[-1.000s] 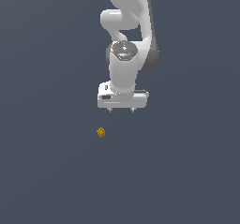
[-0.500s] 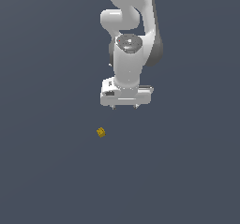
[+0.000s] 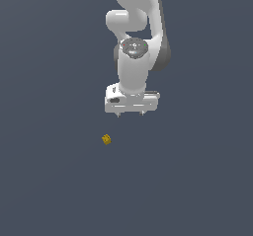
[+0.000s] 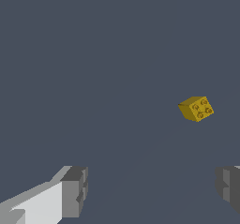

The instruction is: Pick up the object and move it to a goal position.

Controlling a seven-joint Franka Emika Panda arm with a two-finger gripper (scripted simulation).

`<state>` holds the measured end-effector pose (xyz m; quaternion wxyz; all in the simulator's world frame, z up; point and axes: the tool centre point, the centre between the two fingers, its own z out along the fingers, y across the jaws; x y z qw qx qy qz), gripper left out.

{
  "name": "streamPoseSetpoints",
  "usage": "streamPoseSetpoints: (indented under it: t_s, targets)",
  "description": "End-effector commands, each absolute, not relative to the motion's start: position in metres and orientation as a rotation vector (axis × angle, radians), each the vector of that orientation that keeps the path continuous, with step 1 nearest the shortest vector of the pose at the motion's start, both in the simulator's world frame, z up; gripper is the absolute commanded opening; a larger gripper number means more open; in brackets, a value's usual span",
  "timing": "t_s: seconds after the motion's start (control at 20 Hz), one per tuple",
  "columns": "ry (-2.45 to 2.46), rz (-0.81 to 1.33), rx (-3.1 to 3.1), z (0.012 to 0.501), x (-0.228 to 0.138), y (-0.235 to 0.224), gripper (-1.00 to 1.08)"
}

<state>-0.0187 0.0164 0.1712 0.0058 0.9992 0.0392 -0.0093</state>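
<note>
The object, a tiny mustard-yellow block (image 3: 106,139) with round studs on one face, lies on the dark grey floor. It shows larger in the wrist view (image 4: 196,108). My white gripper (image 3: 130,113) hangs above the floor, up and toward the exterior view's right of the block, apart from it. Its two short fingertips point down and stand wide apart, so it is open and empty. In the wrist view the grey fingers (image 4: 75,191) frame the picture's lower edge, and the block lies beyond them, not between them.
The plain dark grey floor (image 3: 54,180) fills both views. The white arm (image 3: 134,47) rises above the gripper toward the exterior view's top. No other objects or goal marker show.
The arm has shifted slightly over the last second, with the gripper moving a little lower and toward the block's side. The block has not moved. The fingers stay open.
</note>
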Motion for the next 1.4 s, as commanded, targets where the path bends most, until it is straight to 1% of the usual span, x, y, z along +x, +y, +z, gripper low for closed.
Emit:
streamPoseSetpoints:
  t_s: [0.0, 0.35, 0.9, 1.35]
  targets:
    - [0.154, -0.029, 3.126, 0.168, -0.016, 0.012, 1.0]
    - [0.3, -0.026, 3.115, 0.151, -0.006, -0.007, 1.0]
    - [0.639, -0.016, 3.068, 0.11, 0.015, -0.055, 1.0]
    - [0.846, -0.005, 3.023, 0.083, 0.023, -0.086, 1.0]
